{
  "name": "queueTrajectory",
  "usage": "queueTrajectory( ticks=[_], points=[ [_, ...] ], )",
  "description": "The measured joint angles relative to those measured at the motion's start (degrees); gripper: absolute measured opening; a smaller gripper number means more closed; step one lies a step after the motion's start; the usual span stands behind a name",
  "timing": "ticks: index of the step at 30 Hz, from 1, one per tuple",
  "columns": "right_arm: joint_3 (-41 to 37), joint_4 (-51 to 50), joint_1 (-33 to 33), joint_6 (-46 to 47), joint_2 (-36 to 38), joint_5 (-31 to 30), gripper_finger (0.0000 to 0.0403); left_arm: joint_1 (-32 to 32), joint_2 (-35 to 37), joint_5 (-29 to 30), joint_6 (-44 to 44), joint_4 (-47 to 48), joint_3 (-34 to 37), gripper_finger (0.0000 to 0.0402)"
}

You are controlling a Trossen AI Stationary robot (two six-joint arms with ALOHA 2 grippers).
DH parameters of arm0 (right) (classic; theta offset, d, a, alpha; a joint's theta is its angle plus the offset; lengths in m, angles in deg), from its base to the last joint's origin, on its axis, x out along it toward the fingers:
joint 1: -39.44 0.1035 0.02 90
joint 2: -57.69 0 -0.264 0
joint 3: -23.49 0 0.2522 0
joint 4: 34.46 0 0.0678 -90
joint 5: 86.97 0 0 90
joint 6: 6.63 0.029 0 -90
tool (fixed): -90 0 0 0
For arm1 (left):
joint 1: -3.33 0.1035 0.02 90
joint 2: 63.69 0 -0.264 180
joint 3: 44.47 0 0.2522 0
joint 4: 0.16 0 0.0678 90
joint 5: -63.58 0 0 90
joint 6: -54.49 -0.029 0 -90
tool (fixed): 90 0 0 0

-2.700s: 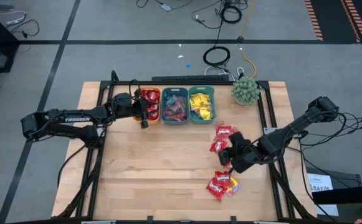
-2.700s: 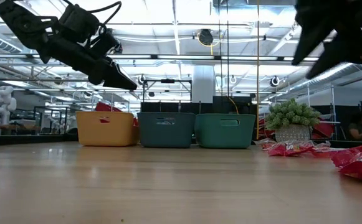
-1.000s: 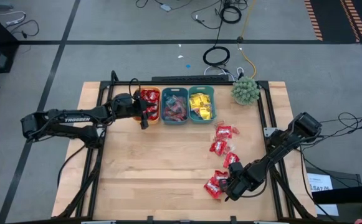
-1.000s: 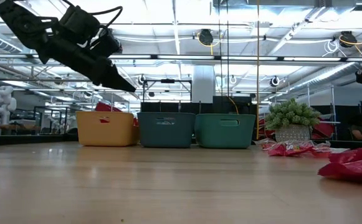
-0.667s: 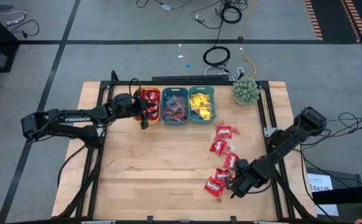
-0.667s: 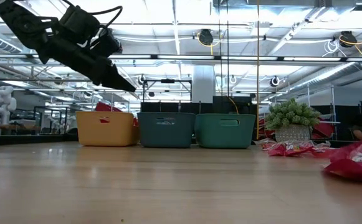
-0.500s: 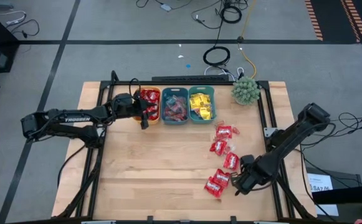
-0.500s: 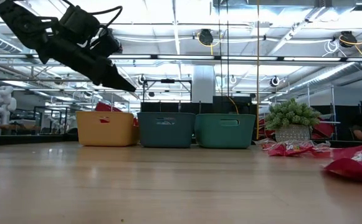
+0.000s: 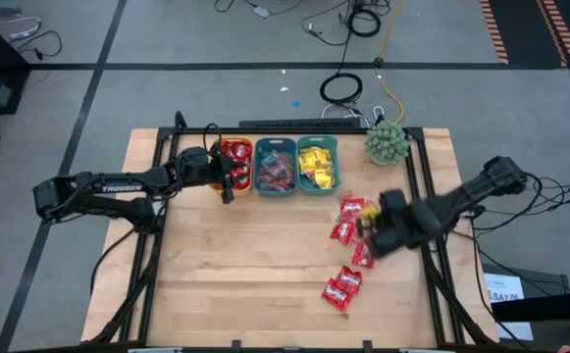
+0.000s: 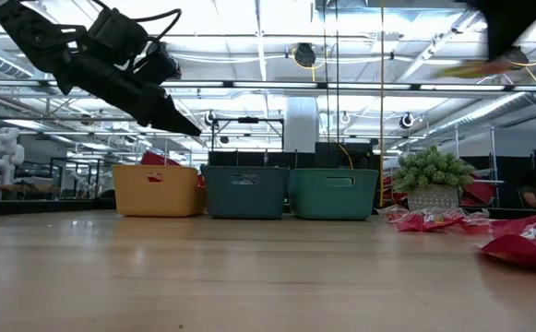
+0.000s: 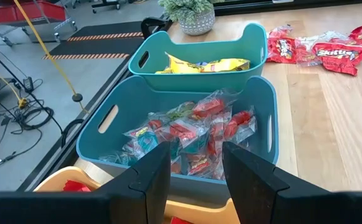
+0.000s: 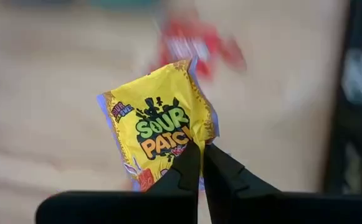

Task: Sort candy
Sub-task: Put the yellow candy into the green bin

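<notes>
Yellow crinkly foil sweet packet (image 12: 159,134) hangs pinched by one corner in our right gripper (image 12: 200,163); we risk it slipping mid-carry. Left gripper (image 11: 194,165) hovers, jaws apart, over the orange plastic bin (image 9: 236,165).

Tabletop (image 9: 245,265) and its load
Three bins (image 9: 276,166) and a plant (image 9: 387,143) line the far edge; red packets (image 9: 344,284) lie scattered right.

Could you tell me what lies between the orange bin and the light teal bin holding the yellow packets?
The darker teal bin, filled with small clear-wrapped candy, stands between the orange bin and the light teal bin, as the high view shows.
</notes>
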Motion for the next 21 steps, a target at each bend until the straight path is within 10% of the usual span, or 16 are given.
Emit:
queueTrajectory(
  ticks=[8, 21],
  points=[
    [0.02, 17.14, -20.17, -31.38, 1.49, -12.08, 0.0002, 0.0, 0.0, 0.02, -0.4, -0.28, 0.02, 0.0155],
    [0.04, 58.7, -43.26, -72.37, -6.56, -6.52, 0.0002, 0.02, 0.0, 0.24, -0.46, -3.45, 0.02, 0.0155]
  ],
)
